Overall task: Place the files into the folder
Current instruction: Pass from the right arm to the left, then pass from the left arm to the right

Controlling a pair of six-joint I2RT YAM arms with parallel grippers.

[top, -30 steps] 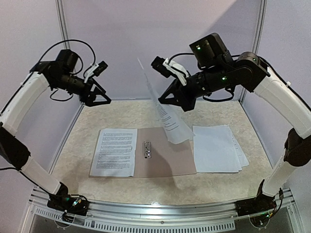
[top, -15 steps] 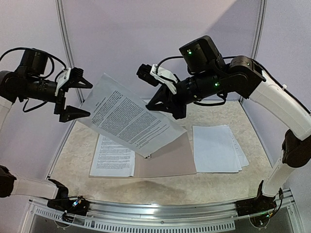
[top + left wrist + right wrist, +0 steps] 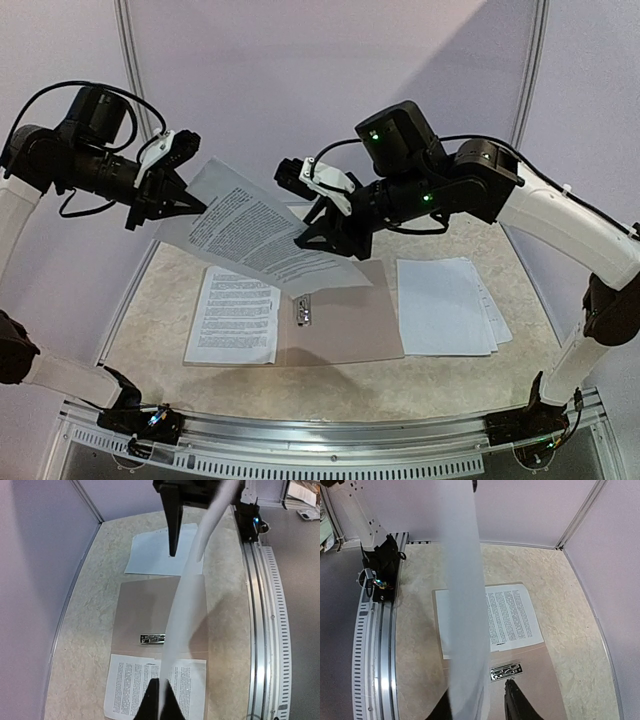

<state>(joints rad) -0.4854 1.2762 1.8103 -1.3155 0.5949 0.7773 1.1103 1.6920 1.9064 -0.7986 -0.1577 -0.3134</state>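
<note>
**Operator:** From above, who has the page?

**Spotter:** Your left gripper [image 3: 188, 205] is clamped on the left edge of the sheet [image 3: 255, 235]. The sheet hangs tilted in the air over the open folder [image 3: 350, 325]. Your right gripper [image 3: 322, 236] sits at the opposite edge, and support at both ends would keep thin paper from drooping. The stack of files [image 3: 440, 305] lies on the table just right of the folder. One filed page [image 3: 235, 315] lies on the folder's left leaf.

**Operator:** And the left wrist view?

**Spotter:** Your jaws are pinched tight on the sheet. It curves away edge-on, high above the clip [image 3: 152, 638].

**Operator:** Right wrist?

**Spotter:** There your jaws stand parted. The sheet runs past one side, and the other finger [image 3: 517, 702] is clear of it. I judge that the right side grips nothing and the left pinch alone carries the paper. That is likely so you can lay it down over the filed page.
</note>
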